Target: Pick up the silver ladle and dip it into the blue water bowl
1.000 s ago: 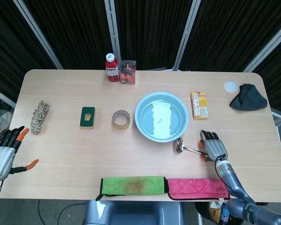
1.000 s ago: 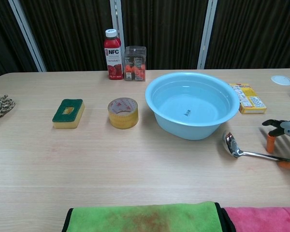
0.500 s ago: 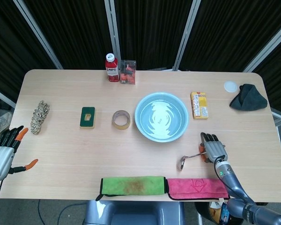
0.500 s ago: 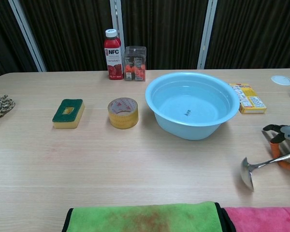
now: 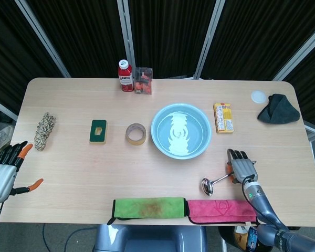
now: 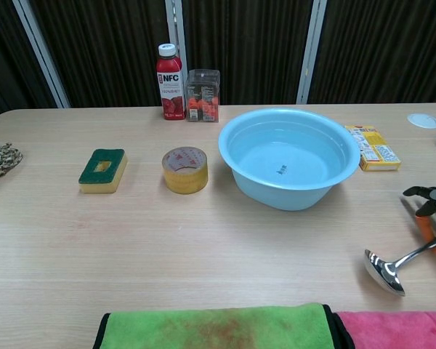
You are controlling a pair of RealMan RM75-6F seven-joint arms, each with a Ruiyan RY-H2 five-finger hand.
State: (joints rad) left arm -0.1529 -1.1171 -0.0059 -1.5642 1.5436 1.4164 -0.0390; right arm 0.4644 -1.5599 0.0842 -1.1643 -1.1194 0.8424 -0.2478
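Counter [image 5: 84,157]: light wood, carries every item; the blue water bowl serves as landmark below.
Blue water bowl [image 5: 181,131]: centre-right of the counter, holding rippling water; a small dark mark on its inner wall is too small to read. It is the dip target and sits within the right arm's reach.
Green cloth [image 5: 148,207]: at the near edge, nearer than the bowl; a pink cloth [image 5: 220,210] lies touching it on the right.
Black cloth [image 5: 277,111]: far right of the bowl, with a white lid [image 5: 258,96] just beside it.
Right hand [image 5: 242,168]: near-right of the bowl, fingers closed on the ladle's handle.
Left hand [image 5: 4,173]: far left of the bowl at the counter's edge, fingers spread, holding nothing.
Silver ladle [image 6: 392,264]: near-right of the bowl and apart from it, handle rising into the right hand, cup tilted low over the counter; judged lifted but not yet dipped.
Red bottle [image 6: 169,72]: behind-left of the bowl, label reads "NFC".
Clear box [image 6: 202,95]: beside the bottle, print unreadable.
Yellow packet [image 5: 223,117]: just right of the bowl, print unreadable.
Tape roll [image 5: 136,134], sponge [image 5: 98,131], rope coil [image 5: 44,129]: leftward of the bowl, in that order.
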